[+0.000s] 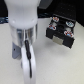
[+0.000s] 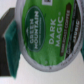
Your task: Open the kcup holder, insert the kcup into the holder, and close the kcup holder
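White tabletop (image 1: 60, 65), dark background along the top edge of the exterior view.

Arm (image 1: 22, 15) fills the exterior view's left and centre: white housing, with the gripper (image 1: 27, 56) pointing down toward the table. White housing reaches low; a dark strip runs down along it. From this angle I can't see what the gripper holds.

Wrist view settles it: the kcup (image 2: 46, 36) sits right at the camera and fills most of the frame. Green foil lid, pale rim, white print reading "GREEN MOUNTAIN" and "DARK MAGIC". Teal finger pads (image 2: 11, 34) press against the pod's rim on either side, so the claw is clamped on the pod. The pod looks lifted off the table, but contact below it is hidden.

The kcup holder (image 1: 61, 31) is on the exterior view's right, well apart from the gripper. Black box, drawer pulled out toward the camera, top rows exposed. A few pods (image 1: 56, 22) with pale, reddish tops sit in the rear and front slots. Middle slot looks dark. Front panel (image 1: 60, 41) faces the lower part of the exterior view.

Pod is not in the holder yet.
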Controlling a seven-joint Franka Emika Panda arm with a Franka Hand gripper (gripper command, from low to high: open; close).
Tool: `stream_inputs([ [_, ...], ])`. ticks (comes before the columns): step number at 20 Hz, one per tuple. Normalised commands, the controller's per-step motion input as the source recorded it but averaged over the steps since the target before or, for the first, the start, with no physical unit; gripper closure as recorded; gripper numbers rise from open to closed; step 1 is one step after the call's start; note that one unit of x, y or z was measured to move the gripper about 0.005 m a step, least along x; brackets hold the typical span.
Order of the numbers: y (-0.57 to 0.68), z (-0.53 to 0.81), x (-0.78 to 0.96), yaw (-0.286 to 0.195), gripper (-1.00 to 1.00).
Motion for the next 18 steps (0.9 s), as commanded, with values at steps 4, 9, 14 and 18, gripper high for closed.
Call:
stream_inputs([
  [4, 0.5, 0.8, 0.03, 0.055, 1.0],
  [9, 0.47, 0.76, 0.01, 0.099, 1.0],
  [14, 0.49, 0.65, -0.03, 0.09, 1.0],
  [18, 0.53, 0.45, -0.12, 0.079, 1.0],
])
